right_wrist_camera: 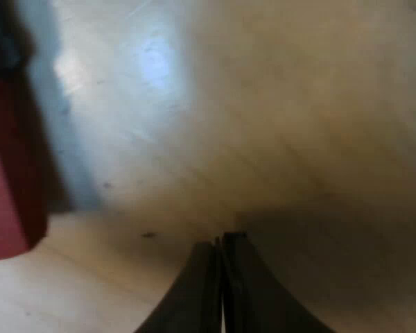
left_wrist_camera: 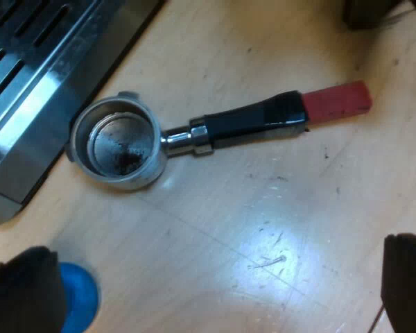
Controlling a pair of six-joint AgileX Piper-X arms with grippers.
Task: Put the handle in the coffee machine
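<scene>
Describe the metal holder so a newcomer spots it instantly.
Find the espresso machine; beside its steel base, on the wooden table, lies the metal holder, cup facing up. Unlike the blue tamper nearby, it has a long dark handle ending in red.

Glare whitens the table (left_wrist_camera: 274, 239); shadow pools by the right fingers (right_wrist_camera: 246, 298).

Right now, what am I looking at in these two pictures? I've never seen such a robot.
Each picture comes from a camera riding on one of the robot's two arms, looking past its fingers. From the left arm: the left gripper, fingers wide apart, hovers above a metal holder lying loose on the table, beside the espresso machine. A blue tamper sits near one finger. From the right arm: the right gripper, fingers pressed together, is close to the holder's red end. Nothing is held.
</scene>
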